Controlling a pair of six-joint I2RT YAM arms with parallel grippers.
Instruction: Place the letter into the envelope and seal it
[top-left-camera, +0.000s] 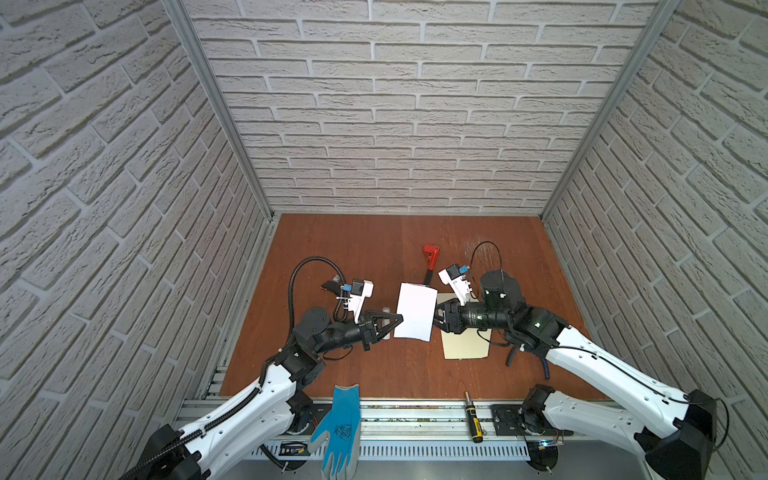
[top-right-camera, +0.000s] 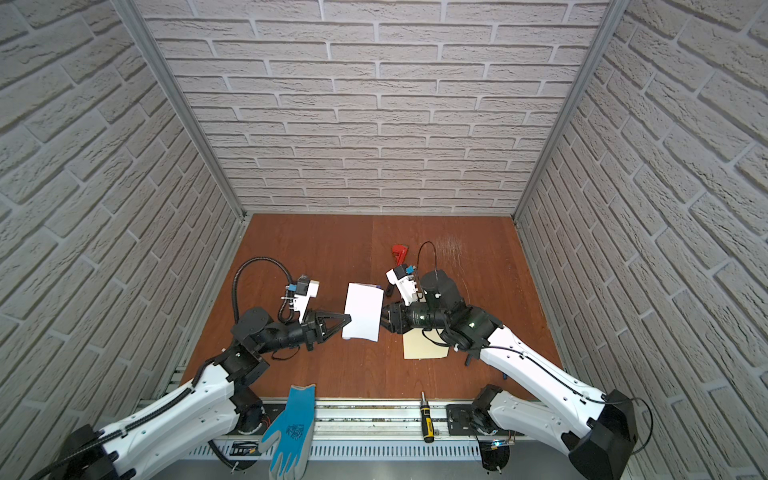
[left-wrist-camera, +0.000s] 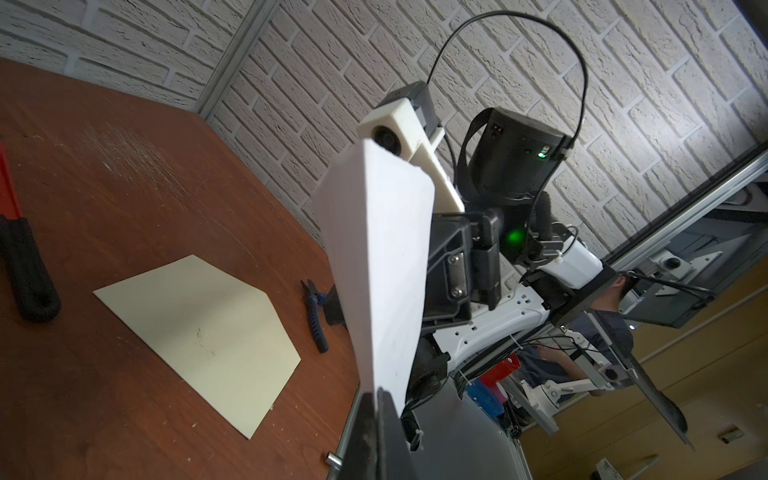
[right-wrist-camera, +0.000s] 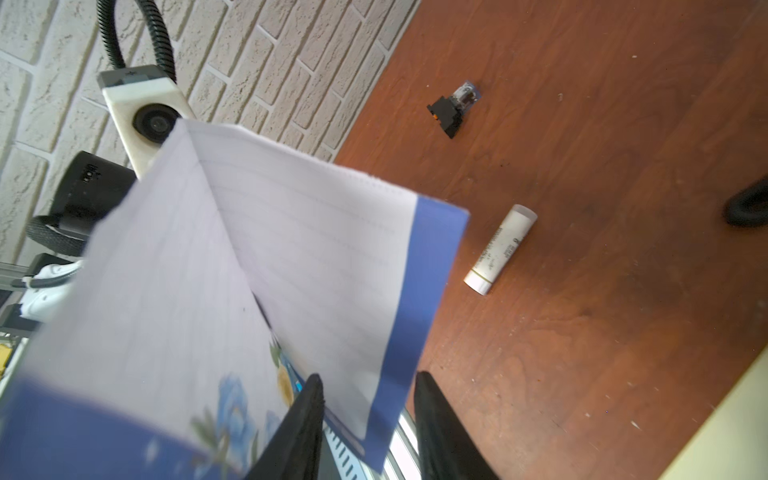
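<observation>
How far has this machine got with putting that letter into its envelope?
Done: the white blue-bordered lined letter is lifted off the table. In hand: the left tool pinches its edge; the right tool stands open around the opposite edge. Still to do: the pale cream paper envelope lies flat, flap open, so inserting and sealing remain.

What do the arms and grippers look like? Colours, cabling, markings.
The left arm and right arm match: white shell links, black joint housings. The left gripper and right gripper are black with tapered fingers. Each wrist carries a white camera mount with a blue connector. A black corrugated conduit loops off the left; a thin black cable off the right, whose joints show green lights.
</observation>
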